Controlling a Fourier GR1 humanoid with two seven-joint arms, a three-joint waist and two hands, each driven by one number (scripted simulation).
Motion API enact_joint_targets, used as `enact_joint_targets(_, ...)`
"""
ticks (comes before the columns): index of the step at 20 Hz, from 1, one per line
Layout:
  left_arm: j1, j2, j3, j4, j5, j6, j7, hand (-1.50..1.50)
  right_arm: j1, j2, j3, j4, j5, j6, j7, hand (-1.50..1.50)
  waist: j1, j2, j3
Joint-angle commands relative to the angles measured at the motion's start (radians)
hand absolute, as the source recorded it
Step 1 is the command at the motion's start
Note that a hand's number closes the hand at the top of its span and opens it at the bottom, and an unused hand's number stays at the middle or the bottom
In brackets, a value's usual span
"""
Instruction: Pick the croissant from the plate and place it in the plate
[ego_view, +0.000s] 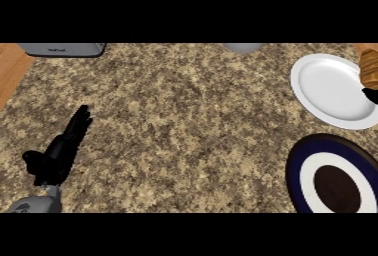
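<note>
Fingers (370, 95) just beneath croissant (368, 69)

Single head view, looking steeply down on the granite worktop (192, 125). Worktop fills nearly the whole view; wood strip shows past its left edge. White plate (328, 92) and dark-rimmed plate (303, 170) are cropped by the right side.
</note>
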Motion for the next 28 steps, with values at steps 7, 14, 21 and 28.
enact_joint_targets(7,-0.025,-0.026,-0.008,0.011,-0.011,-0.01,0.007,0.0,-0.255,0.139,-0.129,0.436,-0.02,-0.249,-0.127,1.5,0.014,0.008,0.002)
enact_joint_targets(14,-0.065,-0.048,-0.002,0.06,-0.045,0.019,-0.006,0.0,-0.408,0.147,-0.187,0.682,-0.032,-0.267,-0.124,-1.5,0.007,0.008,0.001)
enact_joint_targets(21,-0.029,-0.042,0.002,0.002,-0.037,0.011,-0.005,0.0,-0.344,0.127,-0.378,0.619,-0.22,-0.407,-0.397,-1.5,0.004,0.007,0.004)
enact_joint_targets(28,-0.032,-0.01,0.049,0.023,-0.021,0.0,0.008,0.0,-0.206,0.102,-0.584,0.503,-0.486,-0.23,-0.623,-1.5,-0.032,-0.003,0.002)
